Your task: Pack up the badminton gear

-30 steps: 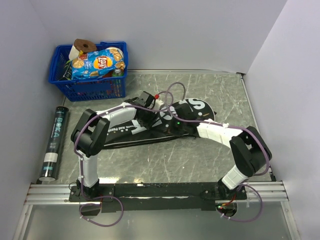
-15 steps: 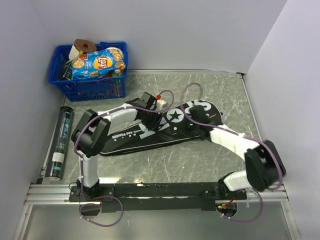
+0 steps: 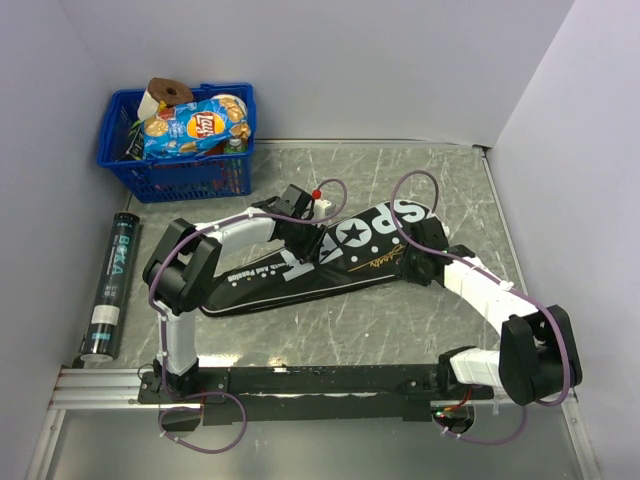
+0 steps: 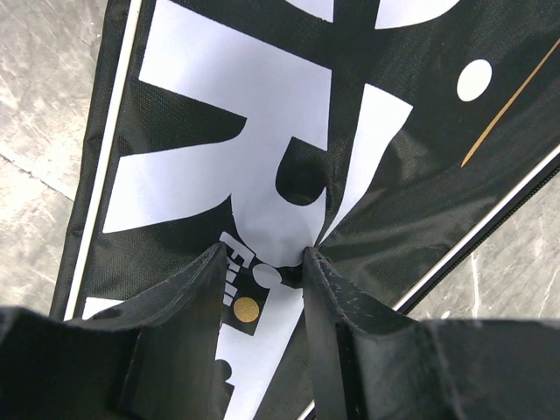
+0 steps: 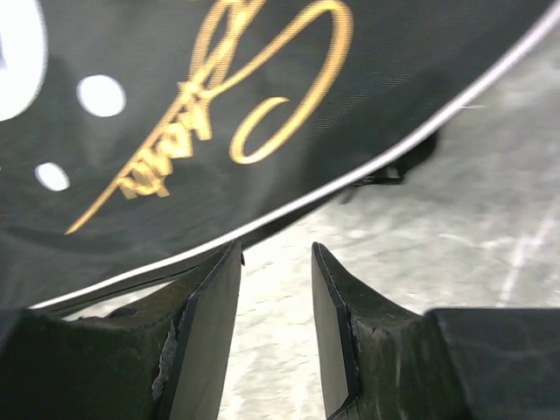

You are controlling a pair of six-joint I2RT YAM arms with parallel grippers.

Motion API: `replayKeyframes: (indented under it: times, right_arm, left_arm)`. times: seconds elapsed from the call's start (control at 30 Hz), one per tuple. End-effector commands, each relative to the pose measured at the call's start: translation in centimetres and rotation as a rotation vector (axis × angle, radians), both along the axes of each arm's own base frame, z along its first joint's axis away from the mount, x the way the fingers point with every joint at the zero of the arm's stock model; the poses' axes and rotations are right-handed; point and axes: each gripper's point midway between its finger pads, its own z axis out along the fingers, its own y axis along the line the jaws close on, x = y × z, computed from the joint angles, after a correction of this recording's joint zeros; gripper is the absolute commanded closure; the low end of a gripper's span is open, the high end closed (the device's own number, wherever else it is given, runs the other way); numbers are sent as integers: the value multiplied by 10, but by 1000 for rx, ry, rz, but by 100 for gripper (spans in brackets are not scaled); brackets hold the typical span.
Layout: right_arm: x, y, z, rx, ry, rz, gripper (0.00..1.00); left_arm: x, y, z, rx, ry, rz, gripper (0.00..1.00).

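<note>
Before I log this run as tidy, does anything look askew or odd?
Only the black cover: it lies slanted across the table, its fabric puckered where the left jaws pinch it. Nothing looks spilled or damaged.

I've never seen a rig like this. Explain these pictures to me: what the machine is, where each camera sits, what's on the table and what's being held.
The machine is two robot arms bolted at the near edge of a table. The wide picture comes from a fixed camera above and behind them; the two close-ups come from a camera on each wrist, looking past that arm's own two fingers. On the table lie a large black cover lettered SPORT, a dark tube along the left side, and a blue basket of snacks in the far left corner. The left hand pinches a fold of the cover's cloth. The right hand is open over bare table just beside the cover's edge and holds nothing.
</note>
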Motion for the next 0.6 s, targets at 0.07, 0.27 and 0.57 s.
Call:
replayKeyframes:
  times: [0.07, 0.27, 0.57]
  right_arm:
    - [-13, -22, -15, -86, 61, -23, 56]
    - [-10, -29, -25, -115, 99, -40, 57]
    - [2, -30, -33, -133, 126, -55, 57]
  left_arm:
    - [-20, -7, 0, -17, 64, -14, 57]
    - [-21, -6, -1, -13, 65, -5, 57]
    - [-23, -7, -3, -8, 65, -9, 57]
